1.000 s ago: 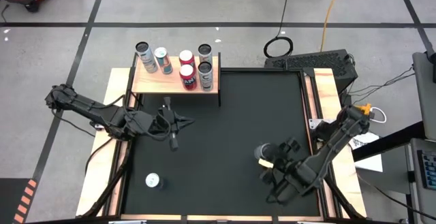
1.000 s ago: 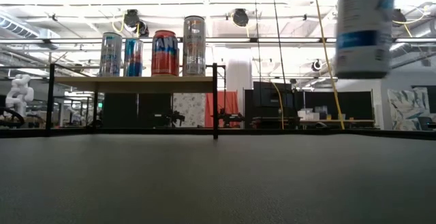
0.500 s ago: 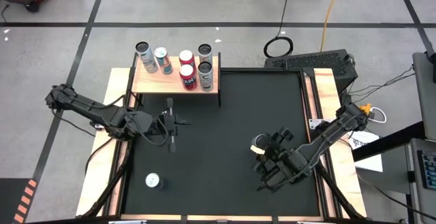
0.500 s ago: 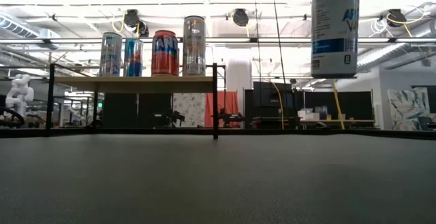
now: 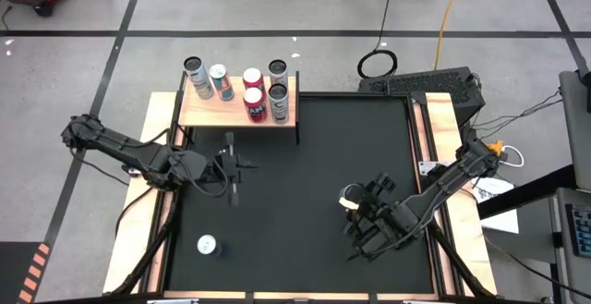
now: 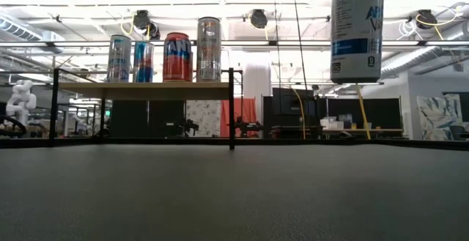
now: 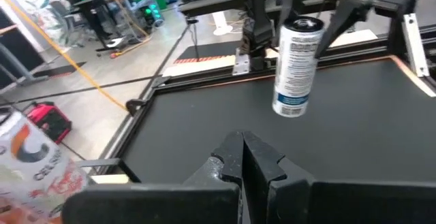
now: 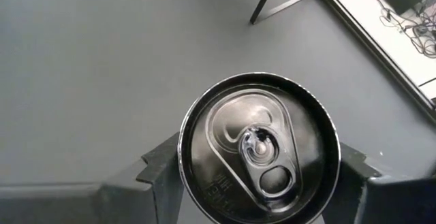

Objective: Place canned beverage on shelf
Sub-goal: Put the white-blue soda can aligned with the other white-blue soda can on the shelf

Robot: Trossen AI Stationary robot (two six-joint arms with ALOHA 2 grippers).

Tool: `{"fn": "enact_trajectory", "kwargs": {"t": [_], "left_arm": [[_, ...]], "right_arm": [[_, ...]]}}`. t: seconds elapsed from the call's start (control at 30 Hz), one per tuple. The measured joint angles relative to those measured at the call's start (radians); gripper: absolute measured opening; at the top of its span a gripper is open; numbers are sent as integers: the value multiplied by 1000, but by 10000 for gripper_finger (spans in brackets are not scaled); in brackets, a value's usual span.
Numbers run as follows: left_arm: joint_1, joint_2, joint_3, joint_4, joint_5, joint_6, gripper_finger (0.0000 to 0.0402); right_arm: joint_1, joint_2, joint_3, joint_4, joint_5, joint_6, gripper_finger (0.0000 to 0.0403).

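Note:
A white-and-blue beverage can (image 6: 357, 28) hangs high above the black mat, with my right gripper (image 5: 355, 210) shut on it at the mat's right middle. The right wrist view looks down on its black top (image 8: 259, 149). The shelf (image 5: 211, 110), a pale wood board on a thin black frame, stands at the mat's far left corner with several cans upright on it (image 6: 178, 56). My left gripper (image 5: 235, 173) hovers shut and empty over the mat's left middle, its fingers (image 7: 243, 157) pointing toward the held can (image 7: 296, 67). My right gripper pinches the can between its two fingers (image 8: 162, 176), one on each opposite side of the wall just below the top rim (image 8: 185, 157). The fingers come from above, slanting down. The can hangs upright below them, lifted clear of the mat.
One more can (image 5: 207, 245) stands upright on the mat near its front left corner. Narrow wooden strips (image 5: 427, 138) edge the mat. The shelf's right black leg (image 6: 231, 109) stands on the mat. The mat's middle (image 5: 305, 175) is bare.
My right gripper has carried the can a short way toward the table's left edge, then stopped; the can has stayed upright and clear of the mat and has turned about its own axis. My left gripper has rolled a little in place.

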Motion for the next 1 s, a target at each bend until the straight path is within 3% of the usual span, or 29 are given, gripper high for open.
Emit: {"fn": "enact_trajectory", "kwargs": {"t": [0.23,0.37,0.8,1.0], "left_arm": [[6,0,0,-4,-1,-37,4],[6,0,0,-4,-1,-78,28],[6,0,0,-13,-1,-18,200],[6,0,0,-12,-1,-24,247]], "right_arm": [[-7,0,0,3,-18,-25,224],[-9,0,0,46,-21,-60,225],[-128,0,21,405,-22,-413,223],[-200,0,88,590,-18,-633,223]]}}
